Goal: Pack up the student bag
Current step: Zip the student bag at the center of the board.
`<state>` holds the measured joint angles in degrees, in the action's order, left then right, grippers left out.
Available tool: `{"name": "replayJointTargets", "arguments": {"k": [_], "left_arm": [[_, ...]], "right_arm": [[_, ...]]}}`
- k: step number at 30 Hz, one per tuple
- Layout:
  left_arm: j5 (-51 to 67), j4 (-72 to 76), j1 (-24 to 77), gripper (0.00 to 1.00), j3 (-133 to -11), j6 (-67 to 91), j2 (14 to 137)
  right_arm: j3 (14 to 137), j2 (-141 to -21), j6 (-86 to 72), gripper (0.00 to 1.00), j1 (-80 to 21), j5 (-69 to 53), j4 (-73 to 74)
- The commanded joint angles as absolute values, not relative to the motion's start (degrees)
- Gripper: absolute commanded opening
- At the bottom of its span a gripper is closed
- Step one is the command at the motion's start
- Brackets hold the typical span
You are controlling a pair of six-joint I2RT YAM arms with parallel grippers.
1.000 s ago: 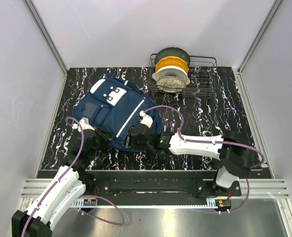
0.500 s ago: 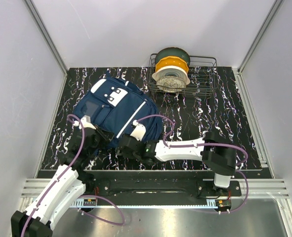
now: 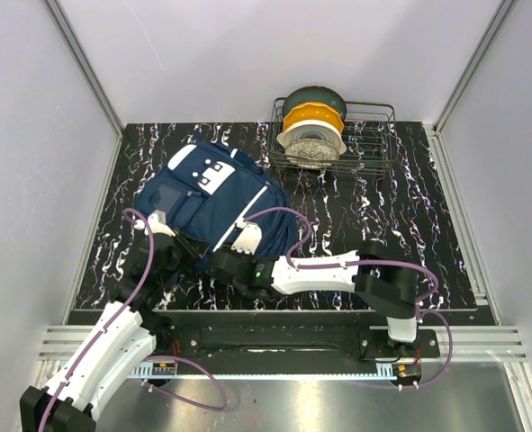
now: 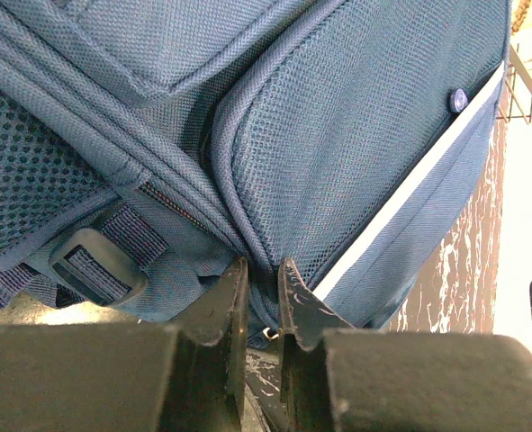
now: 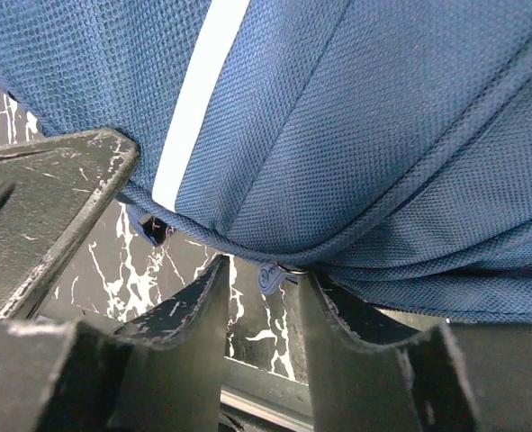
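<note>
- Since a second ago, the right gripper (image 5: 261, 270) has been carried left and nearer along the near edge of the bag (image 3: 213, 191), and its jaws have been narrowed.
- Those jaws are seen apart on either side of a small zip pull (image 5: 273, 275), which is not yet pinched.
- The left gripper (image 4: 261, 270) is clenched on a fold of fabric at the bag's near left corner.
- The pull could be missed or squeezed out as the jaws close, since it sits right at the fingertips; cloth might be caught instead.
- If the thin fold were lost from the left grip, the whole bag would likely be dragged over the table (image 3: 383, 216) rather than unzipped.
- The bag is navy and soft, slumped flat on the table's left half, with white patches at its far end and a white stripe; it appears zipped shut.
</note>
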<state>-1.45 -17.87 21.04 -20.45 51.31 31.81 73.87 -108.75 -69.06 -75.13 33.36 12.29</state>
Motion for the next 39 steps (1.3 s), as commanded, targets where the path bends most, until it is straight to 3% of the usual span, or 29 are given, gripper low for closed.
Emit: {"name": "replayJointTargets", "arguments": {"k": [1, 2, 8, 12, 13, 26, 39], "left_arm": [[5.3, -14.0, 21.6, 0.00, -22.8, 49.4, 30.5], [5.4, -14.0, 21.6, 0.00, -22.7, 49.5, 30.4], [6.0, -13.9, 21.6, 0.00, -23.0, 49.8, 30.4], [6.1, -14.2, 21.6, 0.00, -23.6, 49.7, 30.4], [5.8, -14.5, 21.5, 0.00, -24.0, 49.5, 30.4], [1.9, -20.1, 21.4, 0.00, -26.1, 44.9, 30.6], [1.0, -24.3, 20.0, 0.00, -27.3, 42.0, 31.3]], "right_arm": [[76.2, -110.2, -68.3, 0.39, -73.9, 38.7, 11.7], [76.1, -110.6, -68.6, 0.35, -73.8, 38.1, 11.8], [75.6, -111.7, -71.7, 0.33, -73.9, 39.3, 12.3], [71.9, -110.2, -71.0, 0.12, -73.9, 39.3, 6.1], [71.9, -109.5, -70.1, 0.00, -73.8, 39.5, 5.7], [57.8, -92.3, -51.2, 0.00, -73.4, 43.9, 9.6], [44.6, -78.8, -41.2, 0.00, -61.9, 45.0, 11.0]]}}
